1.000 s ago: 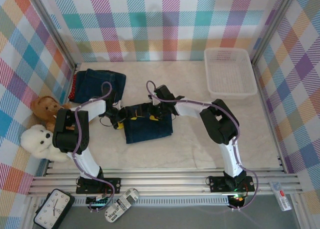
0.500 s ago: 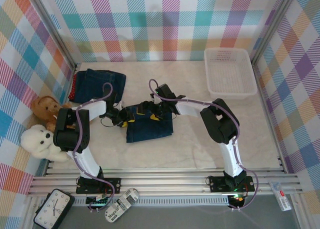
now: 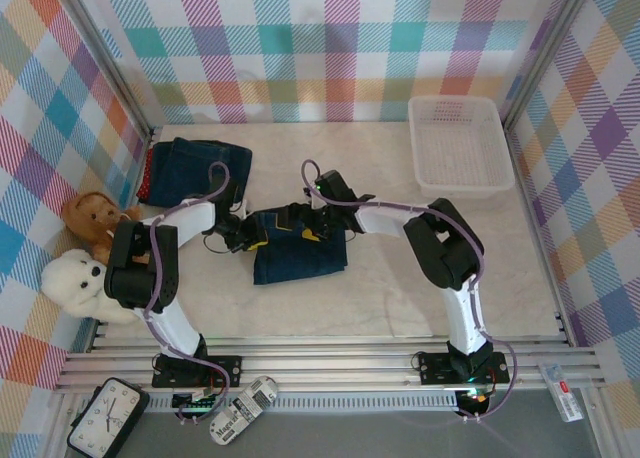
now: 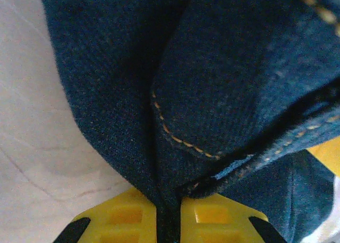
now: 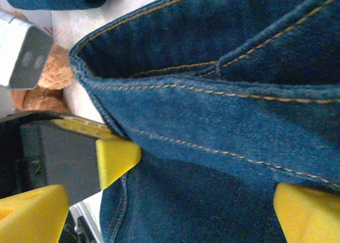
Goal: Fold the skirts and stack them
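On the pale, faintly veined table [image 3: 400,298] the job looks partly done, as I read it. The white mesh basket [image 3: 460,143] at the back right is rigid plastic, rectangular with rounded corners. A dark blue denim skirt [image 3: 298,256] lies mid-table between the two arms, a rough rectangle with its upper edge bunched and lifted, so its fold is in hand but not finished. At the back left is the stack [image 3: 185,178]. A second denim skirt [image 3: 205,161] lies there folded flat and square, with a strip of red skirt [image 3: 147,181] showing at its left edge; how many pieces lie beneath I cannot tell. What remains, I judge, is to complete this fold and carry the piece onto the stack. The right gripper [image 3: 298,223] is at the skirt's top edge with its yellow fingers spread wide, and the thick seamed edge runs between them unclamped. The left gripper [image 4: 169,222] is pinched together on a doubled fold at the skirt's left side. The cloth is stiff, tightly woven, with a grainy face. Orange-tan topstitching [image 4: 180,139] follows its seams in fine dashes.
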Motion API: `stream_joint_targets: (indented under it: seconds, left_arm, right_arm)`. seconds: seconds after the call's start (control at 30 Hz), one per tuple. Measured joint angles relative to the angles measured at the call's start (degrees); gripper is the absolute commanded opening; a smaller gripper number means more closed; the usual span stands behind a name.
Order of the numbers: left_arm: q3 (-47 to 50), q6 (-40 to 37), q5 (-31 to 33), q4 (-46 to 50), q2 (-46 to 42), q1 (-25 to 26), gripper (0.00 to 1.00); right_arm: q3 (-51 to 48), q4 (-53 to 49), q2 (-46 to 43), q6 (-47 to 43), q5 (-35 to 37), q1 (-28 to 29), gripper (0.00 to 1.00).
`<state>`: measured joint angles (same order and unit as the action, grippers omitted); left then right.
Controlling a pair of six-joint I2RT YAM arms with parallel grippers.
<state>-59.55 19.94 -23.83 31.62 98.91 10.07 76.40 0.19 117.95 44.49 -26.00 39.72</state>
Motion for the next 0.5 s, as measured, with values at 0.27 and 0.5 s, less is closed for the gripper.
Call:
stream_joint_targets:
  seconds: [0.27,0.5]
  left_arm:
    - [-14.97,-1.64,26.53,14.49,0.04,12.50,0.00]
    - [-37.83,-7.43,50.25,28.89,10.78,15.67,0.00]
  right_arm:
    - [-8.94,-5.16,-15.08,-0.20,18.69,-2.67,0.99]
    - [-11.85,-7.96,-27.98,-2.01,31.52,-5.09,0.99]
